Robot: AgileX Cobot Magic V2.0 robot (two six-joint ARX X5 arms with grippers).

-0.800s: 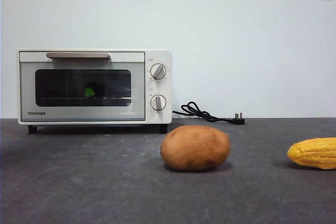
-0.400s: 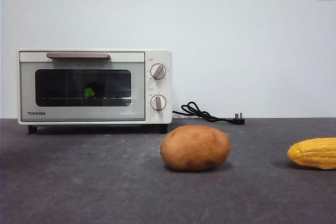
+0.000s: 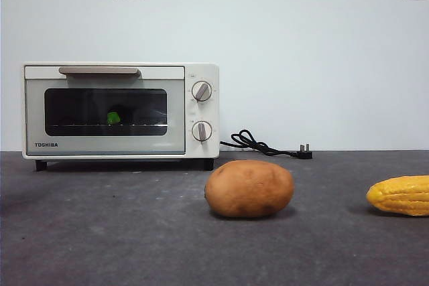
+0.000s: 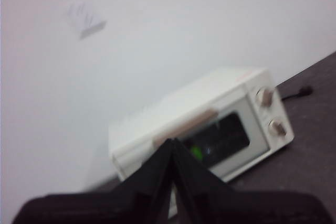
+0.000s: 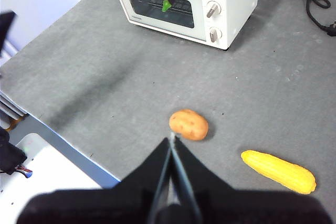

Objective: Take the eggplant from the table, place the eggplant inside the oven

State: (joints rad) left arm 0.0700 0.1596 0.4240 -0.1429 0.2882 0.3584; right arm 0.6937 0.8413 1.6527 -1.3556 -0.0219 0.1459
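The oven [image 3: 120,110] is set at the back of the dark grey table [image 3: 100,232]. A potato [image 3: 249,188] is laid in front of the oven's knob end, a corn cob [image 3: 400,195] further out past the potato, and a black power cord [image 3: 265,145] is coiled just beside the oven.

We read one brand only: "TOSHIBA" in dark capitals at the lower left corner of the oven [image 3: 120,110] door frame, below the glass window. Small markings ring its two knobs [image 3: 202,91], but they are too small to read.
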